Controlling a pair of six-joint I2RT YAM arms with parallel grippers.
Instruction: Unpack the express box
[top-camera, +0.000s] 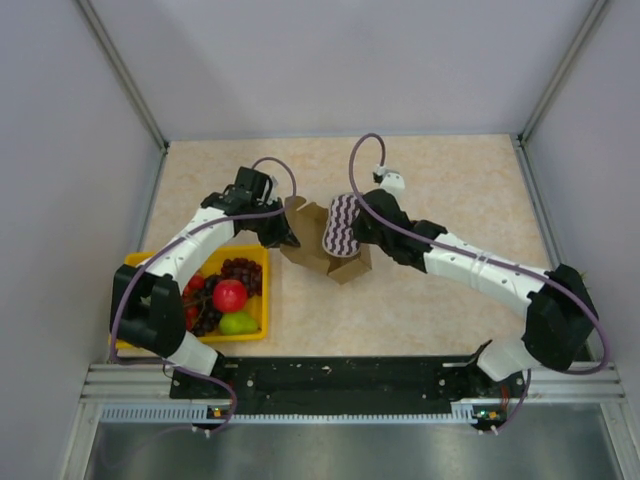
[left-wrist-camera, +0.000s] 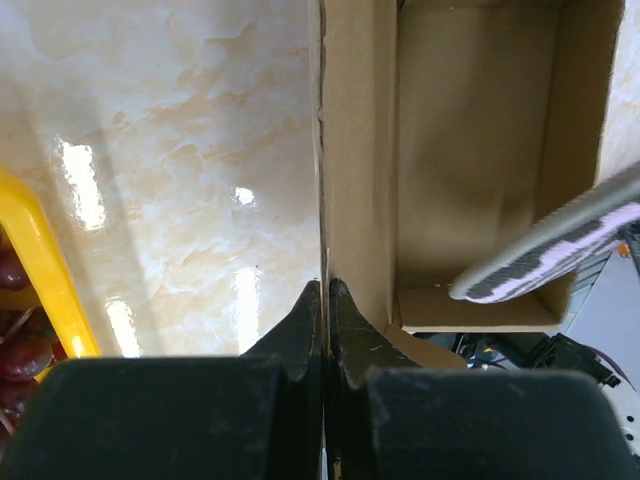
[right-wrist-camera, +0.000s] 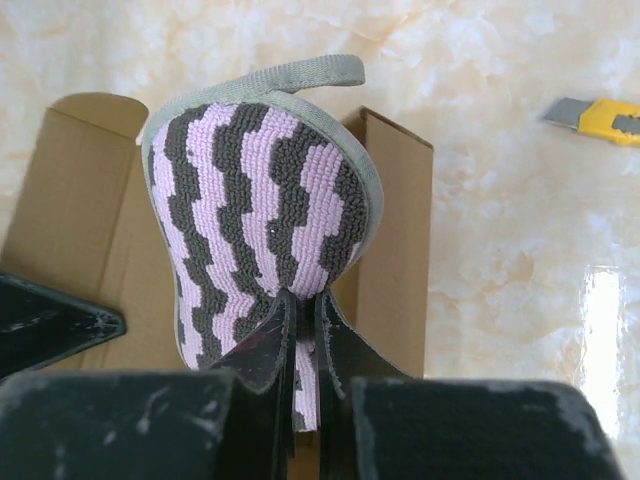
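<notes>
Left tool (left-wrist-camera: 325, 290) pinches brown express box (left-wrist-camera: 362, 150) (lid open)

- The express box (top-camera: 310, 243), small and of plain brown cardboard, is set near the middle of the table (top-camera: 450, 200).
- It is laid open, with one flap spread toward ten o'clock.

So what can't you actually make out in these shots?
- Inside of the express box: right wrist view, the striped pouch, pinched by the right gripper, covers most of it.
- Yellow cutter: same view, cut off by the right edge.
- Fruit tray: top view, the left arm crosses it and hides some fruit.
- Rest of the pouch: left wrist view, it runs off the right edge.
</notes>
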